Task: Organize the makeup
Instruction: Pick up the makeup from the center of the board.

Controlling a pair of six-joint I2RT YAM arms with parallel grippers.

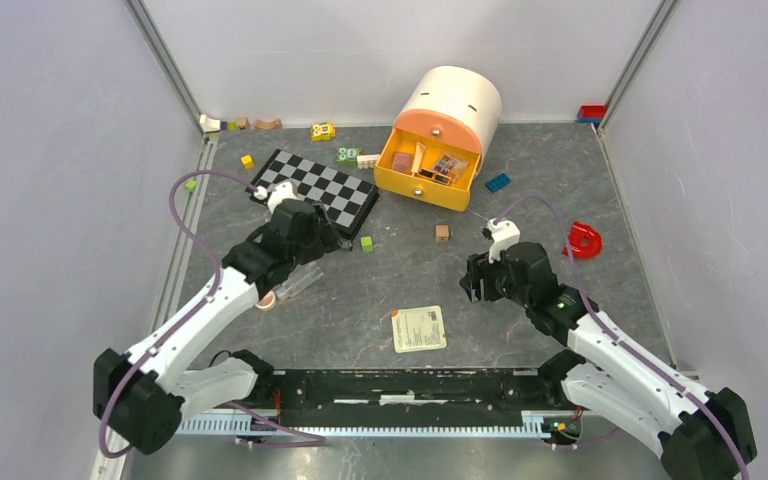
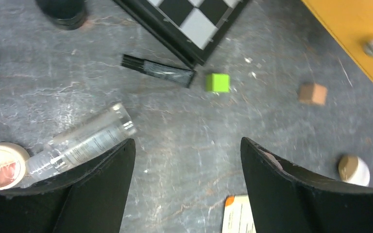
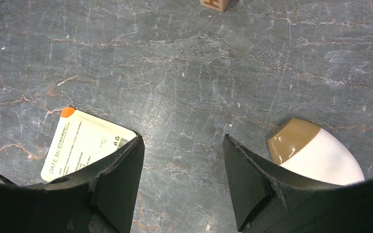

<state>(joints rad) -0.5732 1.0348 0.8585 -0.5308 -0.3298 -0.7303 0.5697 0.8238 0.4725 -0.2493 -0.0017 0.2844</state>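
Top view: the orange drawer box (image 1: 440, 130) has its drawer pulled out, and palettes and small cosmetics (image 1: 430, 165) already lie inside, so the job looks partly done.

Left wrist view: the left gripper (image 2: 187, 145) is spread wide and holds nothing. It is by the chessboard's front edge, to the left and a little in front of the drawer box. The clear tube (image 2: 85, 141) and peach compact (image 2: 0, 165) lie farther from the box, and a small black tube (image 2: 158, 70) lies nearer it.

Right wrist view: the right gripper (image 3: 182, 143) is parted and empty. The white egg sponge (image 3: 315, 153) and a sample sachet (image 3: 85, 143) flank it, both outside the drawer box and not yet put away.
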